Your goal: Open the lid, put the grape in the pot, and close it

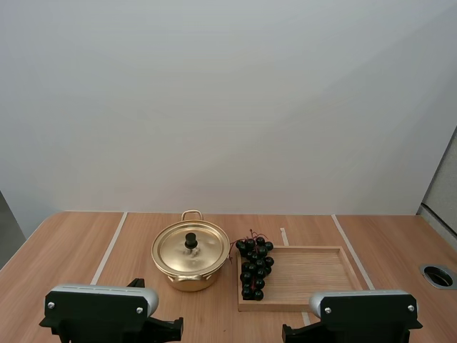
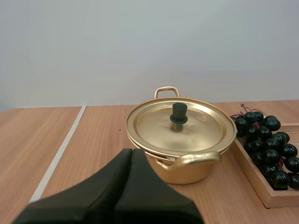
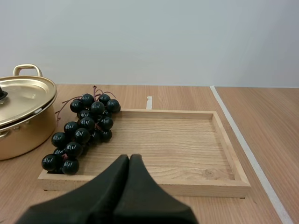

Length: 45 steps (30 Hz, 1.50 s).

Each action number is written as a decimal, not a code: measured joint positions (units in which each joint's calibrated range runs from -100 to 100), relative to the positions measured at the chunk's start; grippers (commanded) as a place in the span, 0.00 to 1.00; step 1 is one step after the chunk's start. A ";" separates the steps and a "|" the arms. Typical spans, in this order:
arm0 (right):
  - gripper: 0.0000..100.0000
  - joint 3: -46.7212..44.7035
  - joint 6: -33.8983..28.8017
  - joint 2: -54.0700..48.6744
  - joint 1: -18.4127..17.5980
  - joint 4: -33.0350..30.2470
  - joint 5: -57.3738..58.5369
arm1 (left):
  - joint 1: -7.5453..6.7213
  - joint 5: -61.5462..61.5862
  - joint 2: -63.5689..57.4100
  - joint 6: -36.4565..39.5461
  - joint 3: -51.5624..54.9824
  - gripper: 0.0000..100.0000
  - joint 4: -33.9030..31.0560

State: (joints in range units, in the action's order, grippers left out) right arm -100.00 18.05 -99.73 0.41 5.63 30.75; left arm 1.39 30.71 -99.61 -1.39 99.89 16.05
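Observation:
A gold pot (image 1: 190, 259) stands on the wooden table, its lid (image 1: 191, 246) on and topped by a black knob (image 1: 191, 240). A bunch of dark grapes (image 1: 254, 267) lies along the left side of a wooden tray (image 1: 314, 275) just right of the pot. In the left wrist view my left gripper (image 2: 131, 153) is shut on nothing, short of the pot (image 2: 180, 140) and its lid (image 2: 180, 125). In the right wrist view my right gripper (image 3: 129, 158) is shut on nothing, short of the tray's near rim (image 3: 145, 184), with the grapes (image 3: 84, 130) ahead toward the pot (image 3: 21, 116).
White tape lines (image 1: 108, 247) run across the table. A round cable hole (image 1: 437, 275) sits near the right edge. Both grippers hover at the near edge.

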 measured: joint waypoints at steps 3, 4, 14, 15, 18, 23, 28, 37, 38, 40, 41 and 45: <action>0.00 0.00 0.00 0.00 0.00 0.00 0.00 | 0.00 0.00 0.00 0.00 0.00 0.00 0.00; 0.00 0.00 0.00 0.00 0.00 0.00 0.00 | 0.00 0.00 0.00 0.00 0.00 0.00 0.00; 0.00 0.00 0.00 0.00 0.00 0.00 0.00 | 0.00 0.00 0.00 0.00 0.00 0.00 0.00; 0.00 0.00 0.00 0.00 0.00 0.00 0.00 | 0.00 0.00 0.00 0.00 0.00 0.00 0.00; 0.00 0.00 0.00 0.00 0.00 0.00 0.00 | 0.00 0.00 0.00 0.00 0.00 0.00 0.00; 0.00 0.00 0.00 0.00 0.00 1.15 0.00 | 0.00 0.00 0.00 0.00 0.00 0.00 0.00; 0.00 1.61 0.00 0.00 0.00 1.80 4.78 | 0.07 1.61 0.00 0.00 -3.04 0.00 -0.11; 0.00 17.60 0.00 -0.13 0.00 2.54 14.37 | 0.07 15.34 -0.18 -0.66 -22.99 0.00 -2.06; 0.00 19.06 0.00 -0.13 0.00 2.54 14.90 | 0.07 15.86 -0.18 -0.66 -24.34 0.00 -2.68; 0.00 21.45 0.00 -0.13 0.00 2.54 15.58 | 0.07 16.54 -0.29 -0.82 -26.58 0.00 -3.18; 0.00 22.10 0.00 -0.13 0.00 2.54 15.58 | 0.07 16.76 -0.29 -0.92 -27.81 0.00 -3.45; 0.00 29.36 0.00 -0.27 0.00 2.54 18.02 | 0.07 17.10 -0.39 -0.99 -34.21 0.00 -3.92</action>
State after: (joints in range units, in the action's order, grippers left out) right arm -70.64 18.05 -100.00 0.41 8.18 48.77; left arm 1.45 47.81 -100.00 -2.38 65.67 12.13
